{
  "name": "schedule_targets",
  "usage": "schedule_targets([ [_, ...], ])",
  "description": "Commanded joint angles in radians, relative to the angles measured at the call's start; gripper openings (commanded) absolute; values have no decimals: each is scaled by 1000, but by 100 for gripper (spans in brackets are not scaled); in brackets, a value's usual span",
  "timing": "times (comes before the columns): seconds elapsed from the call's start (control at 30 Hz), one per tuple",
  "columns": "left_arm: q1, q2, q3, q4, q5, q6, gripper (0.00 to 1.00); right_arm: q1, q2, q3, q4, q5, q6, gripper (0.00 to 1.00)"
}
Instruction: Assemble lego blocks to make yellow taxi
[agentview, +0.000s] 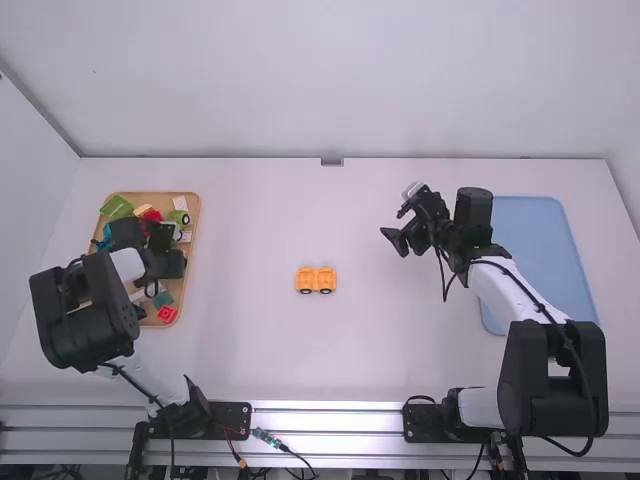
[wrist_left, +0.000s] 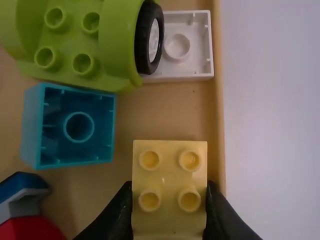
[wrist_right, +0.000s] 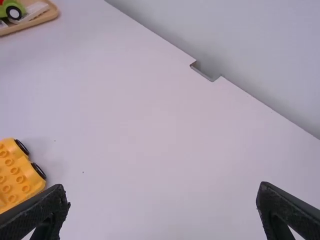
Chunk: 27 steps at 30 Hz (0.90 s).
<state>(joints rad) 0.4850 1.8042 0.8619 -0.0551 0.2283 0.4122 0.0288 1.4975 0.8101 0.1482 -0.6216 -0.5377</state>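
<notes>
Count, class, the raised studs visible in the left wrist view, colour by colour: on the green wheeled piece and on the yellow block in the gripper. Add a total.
Green wheeled piece: 4
Yellow block: 4
Total studs: 8

The white tabletop (agentview: 330, 350) is carrying a yellow car base (agentview: 316, 277), which is sitting upright, studs up. Well to the left of the base, a wooden tray (agentview: 197, 220) is lying flat; well to its right, a blue mat (agentview: 538, 250) is lying, reaching farther back than the base.
</notes>
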Motion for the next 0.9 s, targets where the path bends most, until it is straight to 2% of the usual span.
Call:
schedule_targets([
  [0.0,-8,-39,40,-33,18,1,17,-2,-15,-25,14,-11,-13,99],
  [0.13,-9,-105,79,-97,19,4,19,-2,0,-75,102,-16,-13,99],
  [0.27,-39,-203,79,-140,28,39,19,-2,74,-95,169,-119,-40,99],
  [0.4,-109,-308,80,-225,115,127,9,-2,165,-95,238,-190,-39,99],
  [0.5,-187,-373,79,-305,157,218,4,9,225,-95,269,-186,-56,99],
  [0.73,-457,-419,79,-377,149,386,15,78,359,-99,309,-285,-274,99],
  [0.77,-486,-417,79,-383,149,407,15,91,377,-99,326,-306,-283,99],
  [0.8,-530,-411,79,-384,150,426,2,111,407,-99,363,-335,-275,99],
  [0.87,-572,-395,80,-377,149,427,2,128,431,-96,388,-348,-264,99],
])
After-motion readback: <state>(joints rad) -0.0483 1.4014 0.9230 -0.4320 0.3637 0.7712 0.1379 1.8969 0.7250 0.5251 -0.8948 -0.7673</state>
